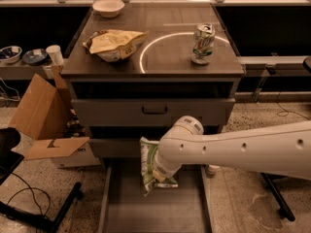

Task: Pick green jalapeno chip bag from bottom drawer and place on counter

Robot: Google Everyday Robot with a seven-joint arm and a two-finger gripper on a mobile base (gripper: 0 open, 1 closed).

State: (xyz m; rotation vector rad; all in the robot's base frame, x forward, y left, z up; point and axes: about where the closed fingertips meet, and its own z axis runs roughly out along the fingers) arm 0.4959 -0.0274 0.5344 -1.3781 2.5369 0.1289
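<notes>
The green jalapeno chip bag [149, 163] is a small green-and-white bag held upright over the open bottom drawer [131, 212]. My gripper [159, 173] is at the end of the white arm reaching in from the right. It is shut on the bag and covers the bag's right side. The bag hangs above the drawer's flat grey floor, just in front of the cabinet. The counter [165, 57] is the dark cabinet top with a thin bright ring on it.
On the counter sit a tan-yellow bag [114, 43], a soda can [202, 43] and a white bowl [108, 7]. A shallower drawer with a black handle [154, 110] is above the bag. A cardboard box [43, 115] stands at the left.
</notes>
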